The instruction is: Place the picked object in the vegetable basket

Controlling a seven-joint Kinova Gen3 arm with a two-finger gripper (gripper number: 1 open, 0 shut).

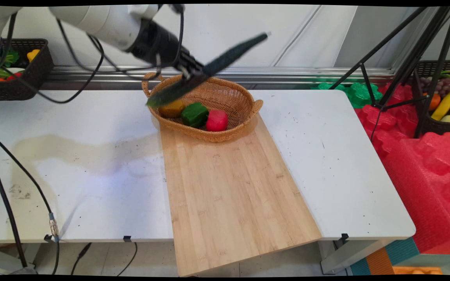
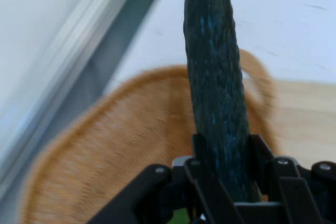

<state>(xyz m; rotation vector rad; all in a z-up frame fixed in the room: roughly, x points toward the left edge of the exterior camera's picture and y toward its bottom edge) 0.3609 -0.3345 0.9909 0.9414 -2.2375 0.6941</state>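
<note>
My gripper (image 1: 193, 74) is shut on a long dark green cucumber (image 1: 209, 68), gripping it near its middle and holding it slanted in the air above the wicker basket (image 1: 244, 102). In the hand view the cucumber (image 2: 215, 77) runs up from between the fingers (image 2: 262, 153), with the basket (image 2: 121, 150) below it. Inside the basket lie a yellow-orange piece (image 1: 172, 108), a green pepper (image 1: 194, 114) and a red piece (image 1: 216, 120). The cucumber's lower end hangs over the basket's left side, above the yellow piece.
The basket stands at the far end of a wooden board (image 1: 229, 187) laid across the white table (image 1: 72, 164). A dark basket of toy produce (image 1: 22, 66) sits at the back left. Tripod legs (image 1: 404, 62), red foam (image 1: 424, 156) and another fruit basket (image 1: 445, 105) stand right of the table.
</note>
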